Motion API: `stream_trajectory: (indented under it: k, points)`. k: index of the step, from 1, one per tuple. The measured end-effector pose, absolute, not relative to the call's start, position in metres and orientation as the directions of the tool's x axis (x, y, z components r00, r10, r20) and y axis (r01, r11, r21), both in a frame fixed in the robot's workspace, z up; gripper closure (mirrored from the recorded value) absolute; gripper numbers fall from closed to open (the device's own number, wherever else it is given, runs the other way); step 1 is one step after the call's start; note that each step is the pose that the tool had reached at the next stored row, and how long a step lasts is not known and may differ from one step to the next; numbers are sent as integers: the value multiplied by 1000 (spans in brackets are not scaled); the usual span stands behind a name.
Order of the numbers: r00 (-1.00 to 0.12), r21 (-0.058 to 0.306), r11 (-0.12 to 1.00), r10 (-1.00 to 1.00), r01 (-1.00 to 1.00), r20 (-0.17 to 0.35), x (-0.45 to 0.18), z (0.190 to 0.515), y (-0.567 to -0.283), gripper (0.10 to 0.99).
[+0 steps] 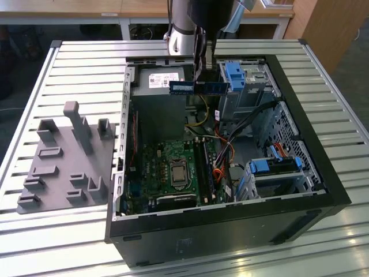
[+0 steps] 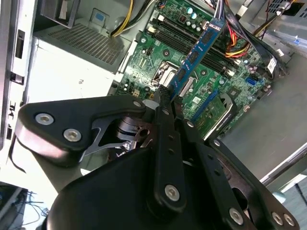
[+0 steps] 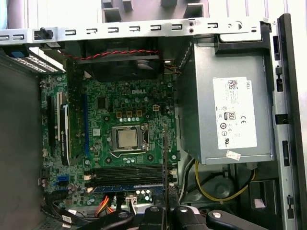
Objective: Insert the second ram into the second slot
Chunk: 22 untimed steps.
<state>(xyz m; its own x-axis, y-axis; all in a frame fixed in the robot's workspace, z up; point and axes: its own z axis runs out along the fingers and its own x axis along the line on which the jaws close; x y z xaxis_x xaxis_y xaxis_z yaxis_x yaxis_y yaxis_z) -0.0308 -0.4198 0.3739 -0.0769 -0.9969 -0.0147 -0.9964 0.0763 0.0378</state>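
The gripper (image 2: 166, 98) is closed on the second ram (image 2: 196, 50), pinching it about the middle of its long upper edge. The stick hangs level above the open computer case (image 1: 230, 231). I judge the stick to be light and stiff but fragile, so it is best gripped on the edges, not on the chips. Further below lie the memory slots (image 3: 127, 172) of the motherboard (image 3: 139, 105).

Grey holder (image 1: 60, 164) beside open computer case (image 1: 230, 231) on slatted table (image 1: 86, 69)
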Motion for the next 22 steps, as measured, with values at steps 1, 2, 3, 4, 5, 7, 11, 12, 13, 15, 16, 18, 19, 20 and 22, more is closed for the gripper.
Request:
stream_trajectory:
  k: [1,2,3,4,5,7,11,12,13,15,16,18,19,20,22]
  points:
    - [-84,38,83,-996,-996,-15,-31,374,-420,949]
    - [-90,38,90,-996,-995,-15,-31,374,-420,949]
    - [-97,38,97,-995,-995,-15,-31,374,-420,949]
    - [-105,38,104,-994,-994,-15,-31,374,-420,949]
    - [-111,38,110,-994,-993,-15,-31,374,-420,949]
    - [-125,38,124,-992,-992,-14,-31,374,-420,949]
    - [-153,38,152,-988,-988,-14,-31,374,-420,949]
    - [-159,38,159,-987,-987,-14,-31,374,-420,949]
    - [-166,38,166,-986,-985,-14,-31,374,-420,949]
    - [-180,38,180,-983,-983,-14,-31,374,-420,949]
    - [-187,38,187,-982,-982,-14,-31,374,-420,949]
    - [-202,38,201,-979,-979,-14,-31,374,-420,949]
    - [-211,38,210,-977,-977,-14,-31,374,-420,949]
    - [-218,38,218,-976,-975,-14,-31,374,-420,949]
    - [-227,37,226,-974,-973,-13,-31,374,-420,949]
